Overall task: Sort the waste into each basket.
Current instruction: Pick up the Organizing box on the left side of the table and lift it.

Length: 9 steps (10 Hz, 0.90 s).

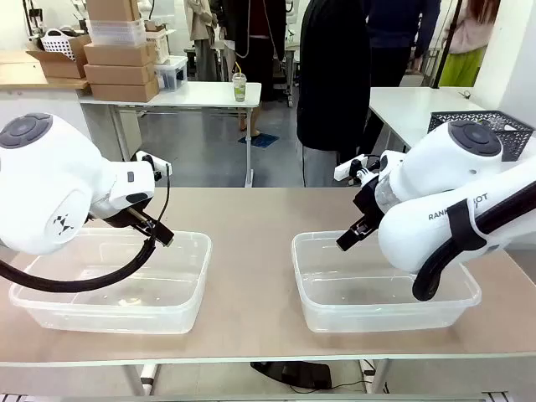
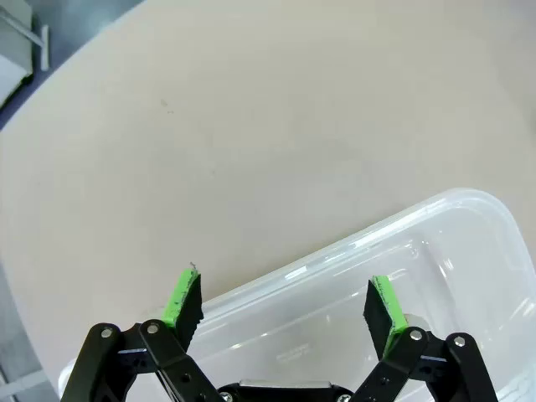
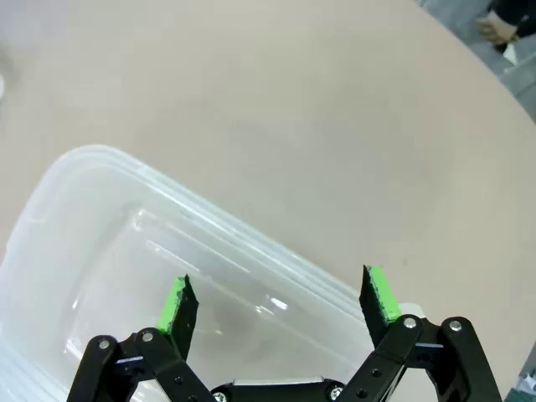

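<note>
Very start of the sort, I reckon. Both clear tubs sit on the table (image 1: 251, 251) side by side with a gap between them: the left tub (image 1: 109, 314) under my left arm, the right tub (image 1: 377, 316) under my right. Both look bare inside apart from some glare, so nothing's been sorted yet.

The left gripper (image 2: 285, 289) hangs over the far rim of its tub with the jaws spread wide, holding nothing. Same for the right gripper (image 3: 276, 286), wide and bare, above the far wall of the right tub.

The next move needs something to grab, so my guess is that I wait for cans or bottles to land on the bare tabletop past the tubs. Then I reach out and come down with the fingers either side.

Stuff to mind: a person (image 1: 335, 84) stands right at the far edge, between the two arms' reach. The tub rims sit just below my fingertips, so dropping straight down would clip plastic. A dark lattice basket (image 1: 502, 126) sits on another table behind my right arm. It's not one of mine.
</note>
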Motion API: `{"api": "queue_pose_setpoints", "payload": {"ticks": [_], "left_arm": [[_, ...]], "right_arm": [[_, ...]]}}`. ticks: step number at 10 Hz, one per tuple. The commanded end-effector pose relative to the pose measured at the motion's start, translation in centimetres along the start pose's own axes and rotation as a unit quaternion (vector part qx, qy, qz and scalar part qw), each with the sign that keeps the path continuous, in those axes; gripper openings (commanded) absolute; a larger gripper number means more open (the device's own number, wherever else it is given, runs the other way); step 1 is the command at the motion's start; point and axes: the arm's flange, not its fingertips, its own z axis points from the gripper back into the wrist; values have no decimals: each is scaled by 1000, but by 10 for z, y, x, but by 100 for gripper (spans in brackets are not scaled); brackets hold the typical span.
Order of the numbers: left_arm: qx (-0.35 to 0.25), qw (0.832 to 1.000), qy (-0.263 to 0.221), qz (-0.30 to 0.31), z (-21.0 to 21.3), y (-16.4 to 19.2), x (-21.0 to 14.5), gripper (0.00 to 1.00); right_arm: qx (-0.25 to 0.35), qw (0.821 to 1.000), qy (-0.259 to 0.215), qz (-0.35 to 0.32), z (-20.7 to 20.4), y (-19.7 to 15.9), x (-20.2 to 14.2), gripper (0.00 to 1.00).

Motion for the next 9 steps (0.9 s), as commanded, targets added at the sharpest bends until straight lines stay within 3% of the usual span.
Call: {"api": "queue_pose_setpoints", "payload": {"ticks": [1, 9], "left_arm": [[0, 1000, 0, 0, 0, 0, 0, 100], [0, 1000, 0, 0, 0, 0, 0, 100]], "right_arm": [[0, 1000, 0, 0, 0, 0, 0, 100], [0, 1000, 0, 0, 0, 0, 0, 100]]}}
